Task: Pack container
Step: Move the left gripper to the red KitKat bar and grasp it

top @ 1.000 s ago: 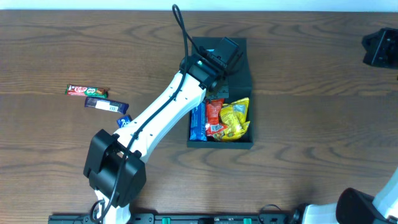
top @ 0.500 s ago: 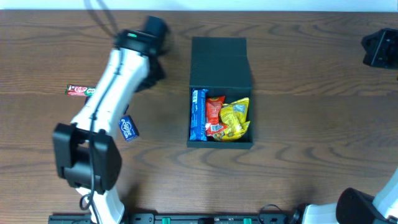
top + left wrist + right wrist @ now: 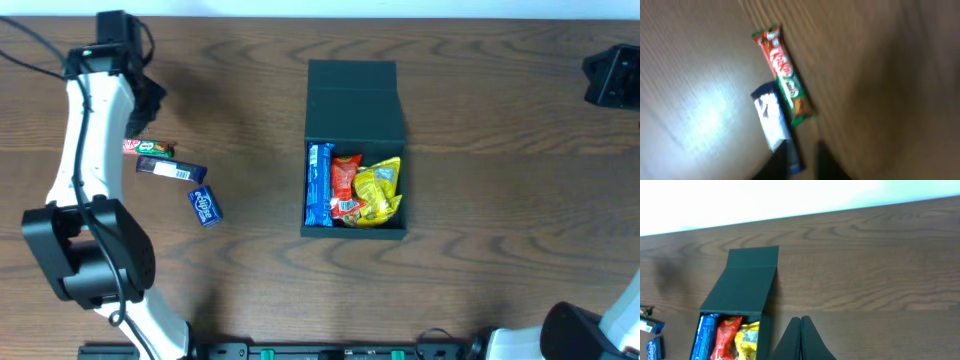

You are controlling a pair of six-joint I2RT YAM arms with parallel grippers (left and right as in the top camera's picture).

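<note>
Overhead, your table (image 3: 500, 200) carries the container (image 3: 355, 105) at centre, its flap lid laid open toward the far edge and three packets (image 3: 345, 190) inside. The left gripper (image 3: 802, 146) hovers far left over a red bar (image 3: 785, 75) and a blue packet (image 3: 771, 117), jaws slightly parted, empty. The right gripper (image 3: 801, 321) is clenched, empty.

Container (image 3: 353, 95) on the table (image 3: 500, 150), three packets (image 3: 355, 190) in its near part, three bars (image 3: 172, 171) well left
</note>
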